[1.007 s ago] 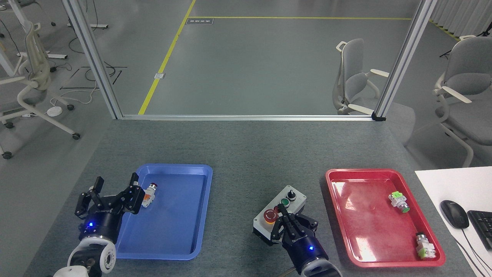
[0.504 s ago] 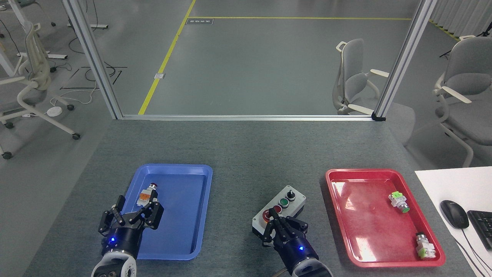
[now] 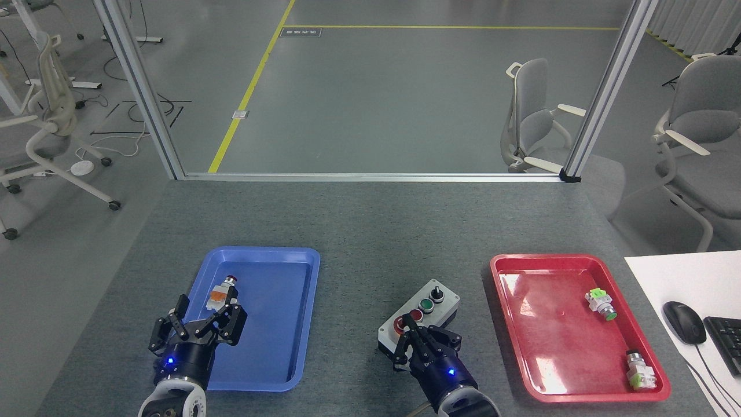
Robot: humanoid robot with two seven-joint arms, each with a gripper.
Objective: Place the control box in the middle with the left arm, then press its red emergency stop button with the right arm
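A: Now that the right tool [image 3: 412, 339] has slid toward nine o'clock over the last second, what is it doing to the box [image 3: 418, 318]?

B: It sits on the near end, fingers drawn together, one dark fingertip on or just beside the stop button [image 3: 398, 325]. Only a sliver of red head and yellow ring shows at the tool's nine o'clock; a second ago most of the head was visible. Whether the button is pushed down I cannot tell.

A: And the box itself?

B: On bare worktop [image 3: 370, 231] between the two trays, long axis running from seven to one o'clock. It has crept slightly toward nine o'clock under the contact. So it lies in the middle, and I judge the pressing step is under way.

A: The left tool [image 3: 204, 320]?

B: Fingers spread, holding nothing. It has swung from the blue tray's [image 3: 301, 315] outer edge inward over the tray, then stood unchanged for the last half second. Parked, I would say.

A: Farther out?

B: At its twelve o'clock a loose push-button [image 3: 222, 291] lies in the blue tray, unmoved. At three o'clock of the box, the red tray [image 3: 509, 324] holds two small green-and-white parts, also unchanged.
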